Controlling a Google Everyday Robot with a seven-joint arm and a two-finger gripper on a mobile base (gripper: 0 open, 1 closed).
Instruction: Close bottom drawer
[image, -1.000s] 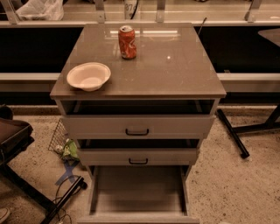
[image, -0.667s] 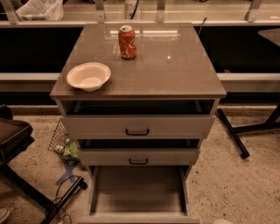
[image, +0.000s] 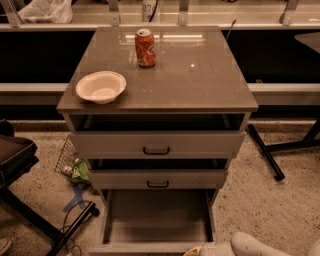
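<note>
The bottom drawer (image: 157, 216) is pulled far out of the cabinet, its long plain box open and empty. Its flat front lies along the lower edge of the camera view, and its handle is out of view. The middle drawer (image: 158, 178) and the top drawer (image: 157, 144) are each pulled out a little, and both show black bar handles. My gripper (image: 196, 250) enters at the bottom right on a white arm link (image: 252, 244). It sits just at the right end of the bottom drawer's front.
A red soda can (image: 145, 48) and a white bowl (image: 101, 86) stand on the cabinet top (image: 200, 80). A dark chair (image: 15, 160), a wire basket with litter (image: 72, 165) and cables lie to the left. A black table leg (image: 265, 152) is on the right.
The white arm link and gripper have come up into view at the bottom right, beside the bottom drawer's front. The drawers have not moved.
</note>
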